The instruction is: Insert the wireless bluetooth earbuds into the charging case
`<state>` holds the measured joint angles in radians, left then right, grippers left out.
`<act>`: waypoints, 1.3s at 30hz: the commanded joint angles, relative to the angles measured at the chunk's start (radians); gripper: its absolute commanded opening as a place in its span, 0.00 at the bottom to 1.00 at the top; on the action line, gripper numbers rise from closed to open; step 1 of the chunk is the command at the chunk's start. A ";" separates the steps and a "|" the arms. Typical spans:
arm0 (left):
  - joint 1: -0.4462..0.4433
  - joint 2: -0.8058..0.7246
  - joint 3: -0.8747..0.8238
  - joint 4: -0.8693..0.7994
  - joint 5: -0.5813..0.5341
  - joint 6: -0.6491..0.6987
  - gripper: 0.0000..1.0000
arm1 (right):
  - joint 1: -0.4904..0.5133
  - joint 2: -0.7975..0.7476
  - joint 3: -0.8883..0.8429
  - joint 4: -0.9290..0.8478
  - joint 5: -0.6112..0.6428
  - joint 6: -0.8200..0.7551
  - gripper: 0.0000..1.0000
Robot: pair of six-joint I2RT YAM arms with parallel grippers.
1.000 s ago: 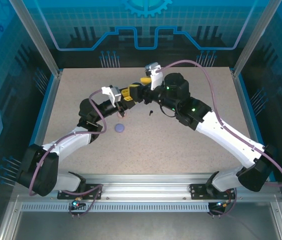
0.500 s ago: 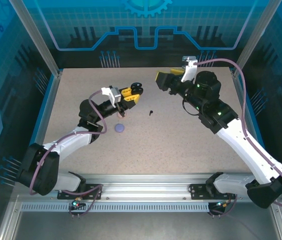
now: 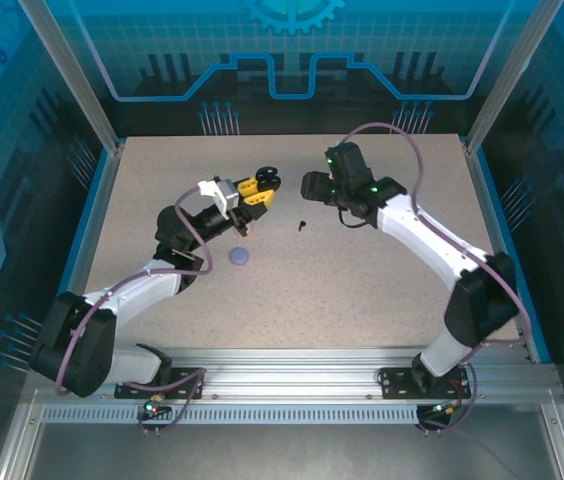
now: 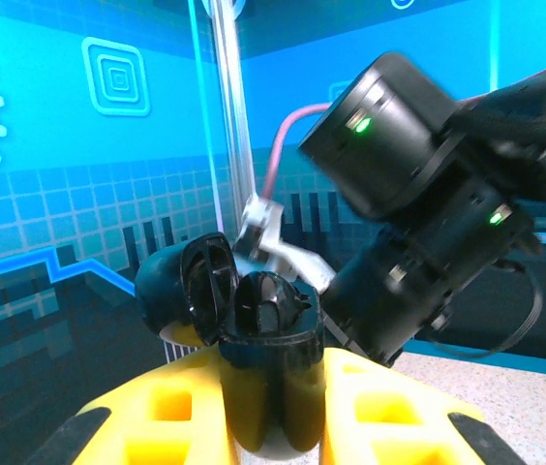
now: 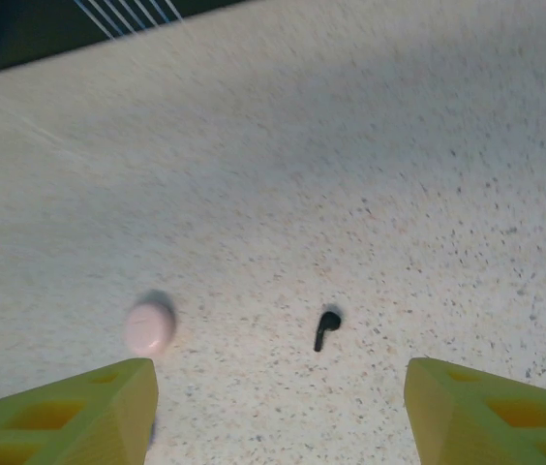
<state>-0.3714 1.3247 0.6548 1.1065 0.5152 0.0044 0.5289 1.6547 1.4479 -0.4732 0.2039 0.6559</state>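
The black earbud (image 3: 302, 224) lies on the table (image 3: 382, 300), apart from both grippers. From above it sits just in front of the right gripper (image 3: 310, 186), a little nearer the arm bases, and to the right of the left gripper (image 3: 255, 187). In the right wrist view the earbud (image 5: 326, 330) lies on the speckled surface ahead of the two yellow fingers (image 5: 70, 412), roughly midway across the gap between them. It touches neither finger.

The right gripper (image 5: 278, 417) has its jaws spread wide, with nothing between them. The left gripper (image 4: 275, 421) is closed on the black charging case (image 4: 271, 339) and holds it off the table.

The earbud is tiny and black, with a rounded head and a short stem, and it lies flat with the head up in the wrist picture. The charging case (image 3: 269, 178) is a dark, glossy, rounded body clamped upright between yellow fingers. Its lid (image 4: 191, 291) is swung open to the left. Dark shapes show inside the open top, but I cannot tell whether an earbud sits there.

A round pink case (image 5: 149, 326) rests on the table left of the earbud, well apart from it. A round lilac case (image 3: 239, 257) lies nearer the arm bases, below the left gripper.
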 commanded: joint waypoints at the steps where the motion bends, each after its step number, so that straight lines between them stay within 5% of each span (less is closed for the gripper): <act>1: -0.003 -0.032 -0.014 0.056 -0.047 0.033 0.00 | -0.009 0.091 0.095 -0.130 0.025 0.061 0.68; 18: -0.003 -0.047 -0.029 0.078 -0.083 0.021 0.00 | 0.006 0.565 0.468 -0.351 -0.021 0.234 0.56; 39: -0.002 -0.044 -0.035 0.090 -0.086 0.026 0.00 | 0.052 0.784 0.680 -0.495 0.036 0.243 0.45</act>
<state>-0.3714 1.2991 0.6357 1.1477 0.4408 0.0101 0.5716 2.4203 2.0949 -0.9253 0.2142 0.8875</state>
